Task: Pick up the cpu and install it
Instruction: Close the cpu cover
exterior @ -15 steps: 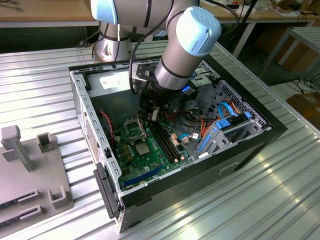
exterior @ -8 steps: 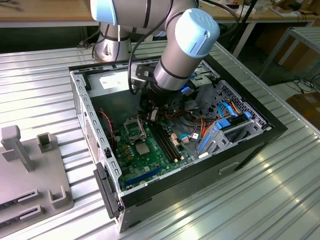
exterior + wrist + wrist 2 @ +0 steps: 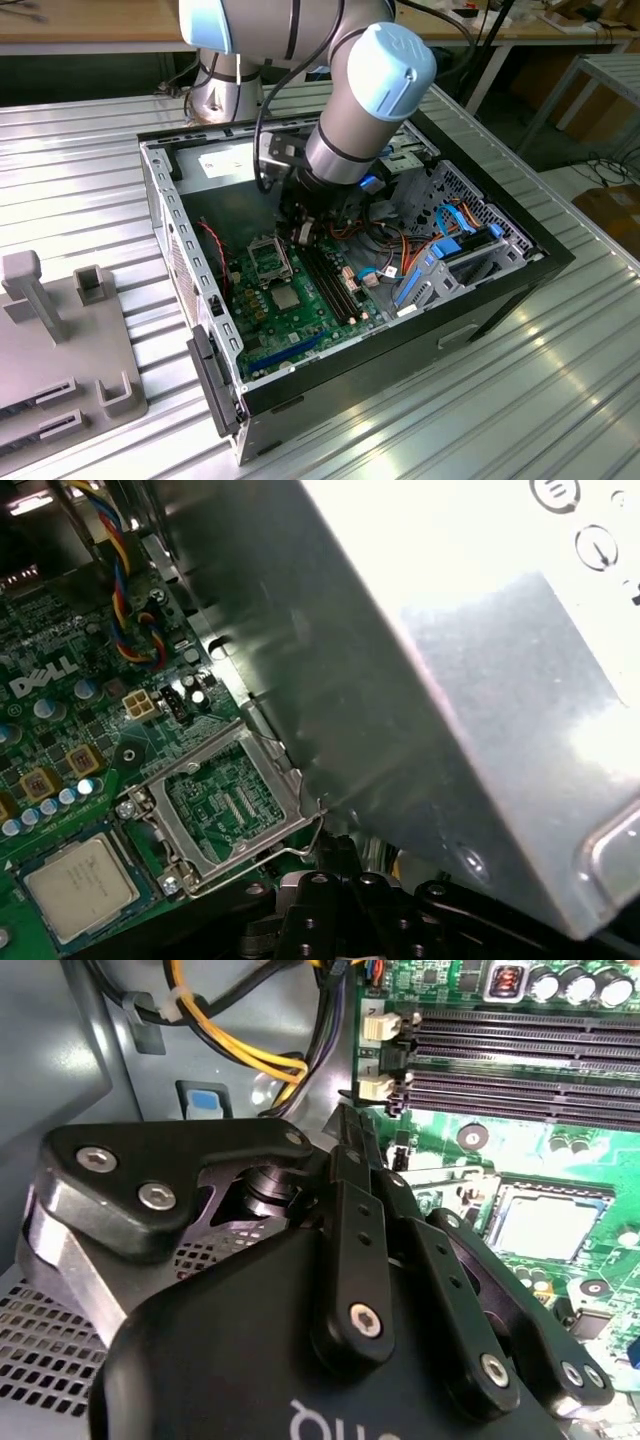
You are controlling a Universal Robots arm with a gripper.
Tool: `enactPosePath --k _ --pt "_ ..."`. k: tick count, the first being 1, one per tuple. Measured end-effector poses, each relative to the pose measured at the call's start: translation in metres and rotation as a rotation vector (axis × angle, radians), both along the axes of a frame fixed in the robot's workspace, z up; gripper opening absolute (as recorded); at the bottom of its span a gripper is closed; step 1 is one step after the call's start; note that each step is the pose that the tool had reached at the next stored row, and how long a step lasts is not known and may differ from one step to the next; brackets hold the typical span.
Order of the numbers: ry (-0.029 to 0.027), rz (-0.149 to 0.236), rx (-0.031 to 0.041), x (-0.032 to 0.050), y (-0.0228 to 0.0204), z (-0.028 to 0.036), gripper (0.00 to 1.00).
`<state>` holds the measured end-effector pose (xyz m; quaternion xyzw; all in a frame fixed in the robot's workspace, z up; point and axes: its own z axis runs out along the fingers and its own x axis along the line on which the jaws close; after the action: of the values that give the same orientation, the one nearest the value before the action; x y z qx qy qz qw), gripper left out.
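Grey plastic fixtures (image 3: 60,320) sit at the exterior view's left, outside the open computer case (image 3: 160,200). Further right, on the green motherboard (image 3: 300,320), the socket's hinged frame (image 3: 268,262) stands open. Just beside it the cpu (image 3: 285,297) lies flat, pale face up, apparently already seated. The gripper (image 3: 300,238) hangs above the board, slightly to the exterior view's right of the cpu and farther back, near the memory slots (image 3: 330,285). In the second wrist view the gripper (image 3: 348,1130) looks closed with nothing in it, and the cpu (image 3: 545,1225) lies apart from its tip.
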<state>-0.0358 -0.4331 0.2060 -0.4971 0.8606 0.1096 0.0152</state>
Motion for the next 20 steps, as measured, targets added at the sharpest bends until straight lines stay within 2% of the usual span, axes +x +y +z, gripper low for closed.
enactPosePath --k 2,8,13,15,20 --pt "-0.0001 0.0 0.0 -0.0015 -0.0029 0.0 0.11" --pt "0.0 0.003 0.0004 -0.004 -0.0048 0.0004 0.11" --pt "0.0 0.003 0.0079 -0.0043 -0.0051 0.0021 0.11" --pt "0.0 0.004 0.0101 -0.0043 -0.0054 0.0044 0.11" --pt "0.0 0.004 0.0101 -0.0043 -0.006 0.0103 0.11"
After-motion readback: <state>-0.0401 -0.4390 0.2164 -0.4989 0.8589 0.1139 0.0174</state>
